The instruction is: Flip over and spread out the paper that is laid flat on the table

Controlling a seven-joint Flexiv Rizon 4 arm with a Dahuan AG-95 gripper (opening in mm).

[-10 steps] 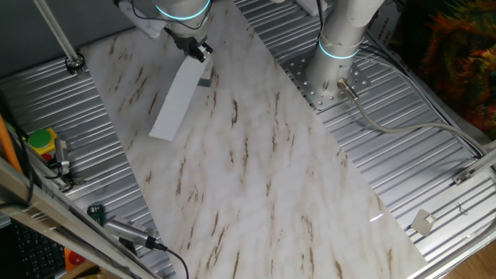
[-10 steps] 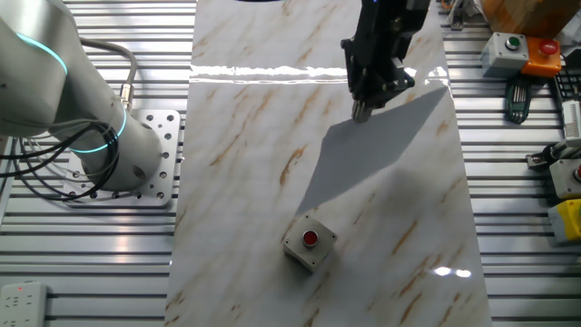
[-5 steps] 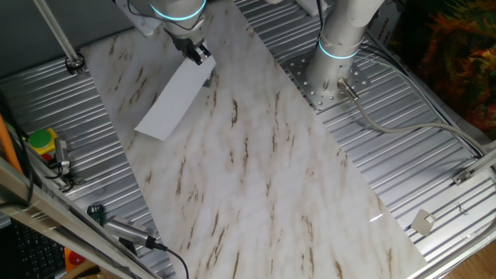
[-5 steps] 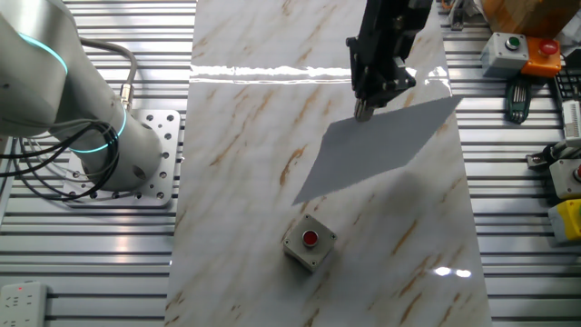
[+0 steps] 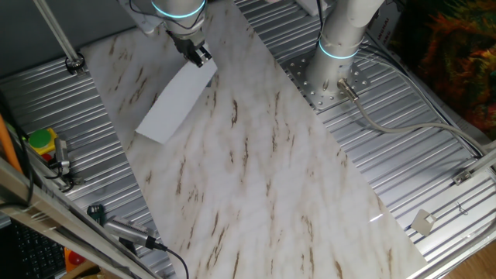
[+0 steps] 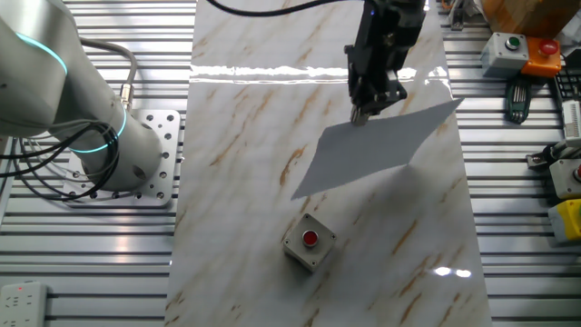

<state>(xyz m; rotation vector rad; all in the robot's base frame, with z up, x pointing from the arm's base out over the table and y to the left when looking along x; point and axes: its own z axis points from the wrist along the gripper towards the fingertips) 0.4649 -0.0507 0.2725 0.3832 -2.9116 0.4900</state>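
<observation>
Gripper (image 6: 360, 115) closed on 1 edge of the paper (image 6: 372, 148), fingertips pointing down at the table (image 6: 236, 218). Paper hanging from the grip, tilted, spreading away below and to both sides of the fingertips; contact of its far corners with the marble top not discernible. Small box with 1 red button (image 6: 309, 241) on the table, well below the gripper, just beyond the paper's lower corner.

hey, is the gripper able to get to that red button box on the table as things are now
Probably not. The button box stands in the open on the table just past the paper, but the gripper seems to be holding that sheet's edge.
</observation>
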